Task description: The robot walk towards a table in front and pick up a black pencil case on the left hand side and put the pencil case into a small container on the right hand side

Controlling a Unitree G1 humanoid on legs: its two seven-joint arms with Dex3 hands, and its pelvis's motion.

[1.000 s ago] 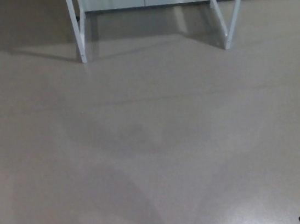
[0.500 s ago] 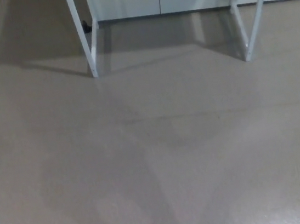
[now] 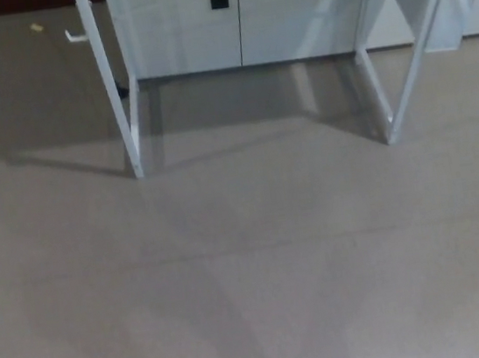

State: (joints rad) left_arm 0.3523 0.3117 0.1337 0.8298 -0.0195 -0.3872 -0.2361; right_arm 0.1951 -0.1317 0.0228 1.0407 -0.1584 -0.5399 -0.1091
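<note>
Only the lower part of the table shows in the head view: white legs on the left [image 3: 114,98] and on the right [image 3: 402,69], standing on grey floor [image 3: 251,266]. The tabletop is out of the picture. Neither the black pencil case nor the small container is visible. Neither of my hands shows.
White cabinet doors [image 3: 236,20] with dark handles stand behind the table legs. A pale panel [image 3: 450,1] hangs at the upper right. A small yellowish scrap [image 3: 37,28] lies on the floor at the far upper left. Shadows of the table fall on the floor.
The whole picture has shifted: the table legs sit lower and look larger, and more of the cabinets has come into view. The dark tips at the bottom corners one second ago are gone.
</note>
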